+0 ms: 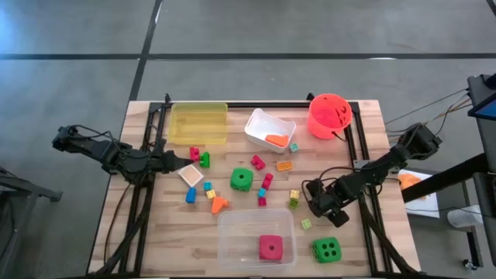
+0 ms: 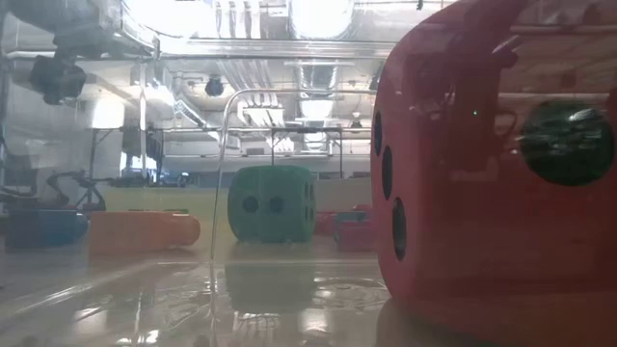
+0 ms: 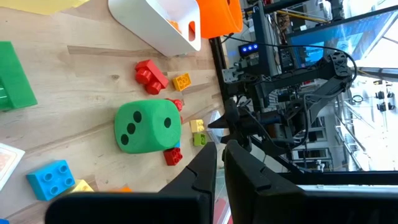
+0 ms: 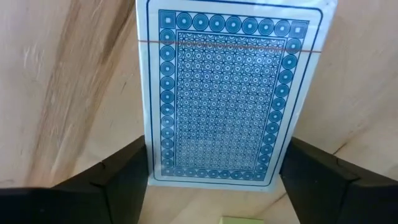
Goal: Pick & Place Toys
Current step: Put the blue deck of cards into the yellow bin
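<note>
A flat blue-patterned tile (image 4: 217,93) lies face-down on the wooden table. My right gripper (image 4: 216,149) points straight down over it at the table's right (image 1: 319,208), closed on it, one finger against each long edge near one short end. In the high view the gripper hides the tile. My left gripper (image 1: 177,161) waits shut at the table's left, above a beige tile (image 1: 191,174). A green die (image 1: 241,179) rests mid-table among small bright blocks. A pink die (image 1: 270,247) sits in the clear tub (image 1: 232,225). My right gripper comes from above with its fingers (image 4: 124,174) level with the tile's long edges (image 4: 149,155), across the tile. The fingers touch those edges. The tile lies flat on the table.
The yellow tub (image 1: 198,122), the white tub (image 1: 256,124) and the orange bucket (image 1: 329,115) stand along the far edge. A second green die (image 1: 326,249) sits near the front right. A small yellow-green block (image 1: 306,224) lies beside my right gripper.
</note>
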You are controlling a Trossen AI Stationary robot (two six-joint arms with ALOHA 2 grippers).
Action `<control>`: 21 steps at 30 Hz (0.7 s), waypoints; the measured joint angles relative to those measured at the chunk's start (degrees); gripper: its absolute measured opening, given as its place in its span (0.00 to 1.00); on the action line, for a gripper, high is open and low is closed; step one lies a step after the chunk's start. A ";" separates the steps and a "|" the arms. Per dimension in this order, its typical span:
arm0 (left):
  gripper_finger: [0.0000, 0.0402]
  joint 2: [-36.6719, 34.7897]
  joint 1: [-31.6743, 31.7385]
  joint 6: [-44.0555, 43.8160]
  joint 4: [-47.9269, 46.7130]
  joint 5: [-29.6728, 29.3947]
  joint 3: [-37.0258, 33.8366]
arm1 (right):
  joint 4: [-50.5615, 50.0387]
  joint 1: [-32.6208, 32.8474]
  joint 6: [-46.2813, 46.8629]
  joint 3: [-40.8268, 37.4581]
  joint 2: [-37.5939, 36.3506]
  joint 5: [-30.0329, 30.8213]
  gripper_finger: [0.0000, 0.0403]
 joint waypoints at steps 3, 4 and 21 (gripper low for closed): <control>0.07 0.00 -0.01 0.00 0.00 0.00 0.00 | -0.13 -0.07 0.09 0.00 -0.02 0.00 0.73; 0.07 0.00 0.00 0.02 0.00 0.02 0.00 | -0.12 -0.09 0.10 0.00 -0.02 0.02 0.73; 0.07 0.00 0.00 0.02 0.00 0.01 0.00 | -5.08 0.02 -9.64 4.66 -6.23 15.10 0.73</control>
